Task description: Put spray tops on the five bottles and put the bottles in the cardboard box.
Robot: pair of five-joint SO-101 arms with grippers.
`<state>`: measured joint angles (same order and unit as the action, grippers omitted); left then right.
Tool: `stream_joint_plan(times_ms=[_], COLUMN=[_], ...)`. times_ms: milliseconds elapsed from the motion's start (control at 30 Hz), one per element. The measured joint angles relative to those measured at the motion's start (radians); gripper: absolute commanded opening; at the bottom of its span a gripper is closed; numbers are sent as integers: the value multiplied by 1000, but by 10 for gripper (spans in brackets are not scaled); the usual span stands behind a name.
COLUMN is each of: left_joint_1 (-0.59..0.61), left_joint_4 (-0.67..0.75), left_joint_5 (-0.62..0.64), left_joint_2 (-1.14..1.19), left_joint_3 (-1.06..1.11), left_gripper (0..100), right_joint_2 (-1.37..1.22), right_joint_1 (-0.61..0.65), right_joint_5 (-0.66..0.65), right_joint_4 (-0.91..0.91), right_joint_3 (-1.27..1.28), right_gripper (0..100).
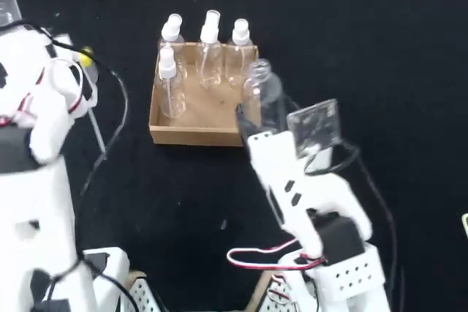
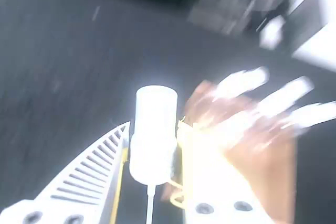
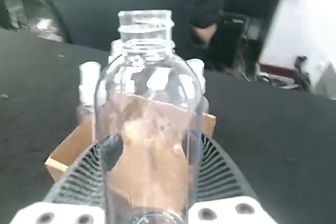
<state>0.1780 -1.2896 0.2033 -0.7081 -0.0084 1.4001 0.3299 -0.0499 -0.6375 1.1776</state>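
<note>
The cardboard box [image 1: 194, 135] stands mid-table and holds several clear bottles [image 1: 210, 56] with white spray tops on. Just right of the box, my right gripper [image 1: 256, 120] is shut on a clear bottle [image 1: 262, 91] with an open neck and no top. The right wrist view has this bottle [image 3: 147, 114] upright between the jaws, with the box [image 3: 60, 157] behind it. At the far left, my left gripper [image 1: 82, 72] is raised and shut on a white spray top [image 2: 153, 135]. The top's thin tube [image 1: 96, 131] hangs down.
Black cloth [image 1: 365, 56] covers the table, with free room right of the box and in front of it. The arm bases and cables [image 1: 256, 259] occupy the near edge. Clutter lies beyond the table's far side.
</note>
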Motion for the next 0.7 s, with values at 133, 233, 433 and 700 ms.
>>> stream_joint_plan(times_ms=[133, 233, 433, 700], left_joint_1=[-130, -233, -427, -592], left_joint_4=[2, 60, 302, 588], left_joint_5=[44, 63, 66, 66], left_joint_2=[-31, -41, -49, -51], left_joint_3=[-132, -178, -192, -87], left_gripper=[30, 30, 30, 30], right_joint_2=[63, 92, 137, 210], right_joint_1=[17, 15, 21, 21], right_joint_5=[0, 0, 55, 60], right_joint_4=[106, 127, 133, 133], right_joint_3=[110, 153, 203, 204], right_gripper=[11, 11, 11, 11])
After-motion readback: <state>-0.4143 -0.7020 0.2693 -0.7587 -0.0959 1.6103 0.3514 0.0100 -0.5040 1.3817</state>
